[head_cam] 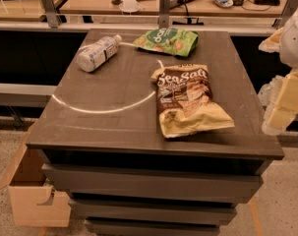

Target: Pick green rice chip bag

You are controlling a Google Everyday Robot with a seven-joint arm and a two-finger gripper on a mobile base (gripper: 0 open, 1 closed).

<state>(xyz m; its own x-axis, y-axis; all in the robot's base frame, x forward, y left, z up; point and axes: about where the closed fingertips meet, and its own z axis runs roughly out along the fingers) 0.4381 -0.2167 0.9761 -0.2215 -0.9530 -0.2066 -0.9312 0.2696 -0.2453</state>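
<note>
The green rice chip bag (167, 40) lies flat at the far edge of the dark table top (114, 87), right of centre. It is bright green with white lettering and tan chip pictures. My gripper (280, 107) shows as cream-coloured parts at the right edge of the view. It is off the table's right side, well to the right of the green bag and nearer the front than it.
A brown-and-yellow "Sea Salt" chip bag (188, 100) lies in front of the green bag. A white-labelled plastic bottle (96, 53) lies on its side at the far left. A white arc is marked on the top. An open cardboard box (33, 191) stands on the floor to the left.
</note>
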